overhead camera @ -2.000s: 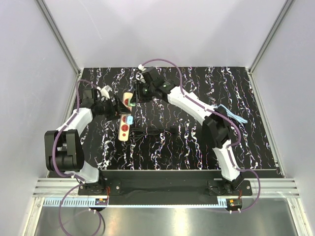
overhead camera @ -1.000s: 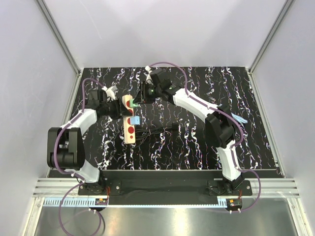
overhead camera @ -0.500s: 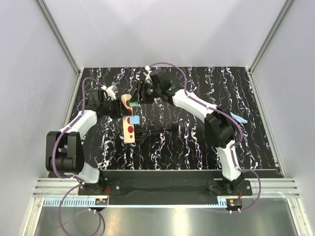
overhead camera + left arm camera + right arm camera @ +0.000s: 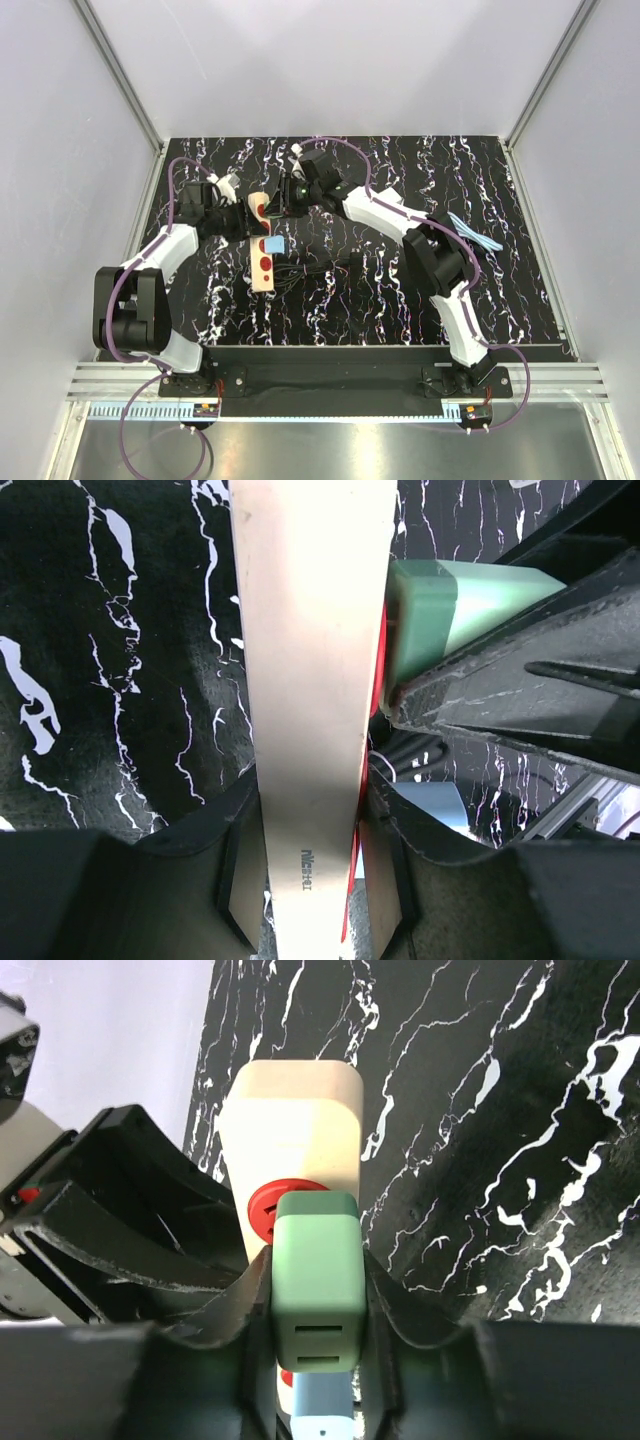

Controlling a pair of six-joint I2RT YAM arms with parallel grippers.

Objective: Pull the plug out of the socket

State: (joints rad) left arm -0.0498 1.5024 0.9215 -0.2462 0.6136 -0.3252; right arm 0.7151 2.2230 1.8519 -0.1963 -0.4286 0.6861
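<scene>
Light: bright, even, from above.
Glare: white strip along metal ledge (image 4: 330, 412) beyond near edge of table (image 4: 520, 300).
Shadows: faint, soft-edged.
Focus: overhead view crisp; wrist views soft at nearest fingers (image 4: 250, 1310).

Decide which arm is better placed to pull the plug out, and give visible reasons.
Right. The right end effector is shut on the plug, gripping both its sides. The left end effector is clamped on the strip, so it suits bracing, not pulling.

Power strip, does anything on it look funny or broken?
Nothing looks broken. The beige power strip is squeezed by the left gripper, and the right gripper squeezes the pale green plug. Only its black cord looks messy, bunched in loops beside it.
</scene>
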